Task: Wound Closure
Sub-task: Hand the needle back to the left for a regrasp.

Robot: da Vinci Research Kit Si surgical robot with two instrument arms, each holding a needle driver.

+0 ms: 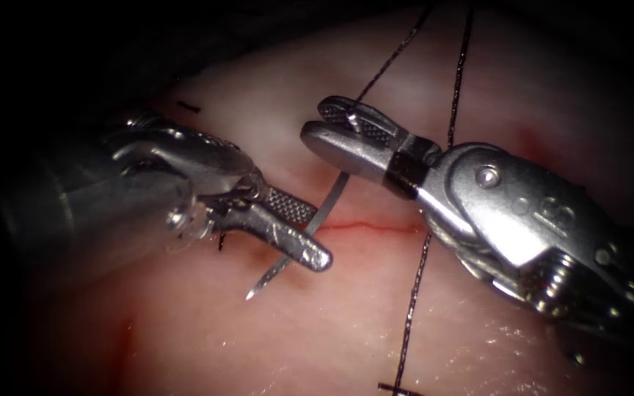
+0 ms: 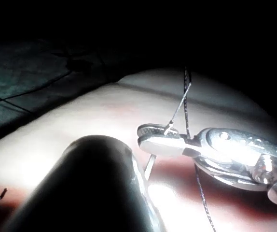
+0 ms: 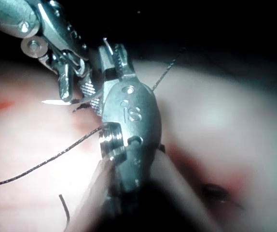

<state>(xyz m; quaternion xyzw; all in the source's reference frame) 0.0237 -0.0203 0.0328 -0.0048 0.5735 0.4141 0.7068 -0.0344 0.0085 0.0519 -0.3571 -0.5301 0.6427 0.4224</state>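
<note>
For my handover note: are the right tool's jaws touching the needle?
Touching: in the endoscope view the right tool grips the needle at its thread end.

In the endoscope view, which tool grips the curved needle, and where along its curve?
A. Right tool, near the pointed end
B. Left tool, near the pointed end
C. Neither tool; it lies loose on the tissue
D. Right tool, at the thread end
D: the left tool has its jaws open around the needle a little behind the bare point, which lies over the tissue; the right tool grips its thread end.

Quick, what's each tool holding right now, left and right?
Left tool: nothing yet, jaws open around the needle near its pointed end; the point is free of the tissue.
Right tool: shut on the needle's tail end, by the thread.
</note>
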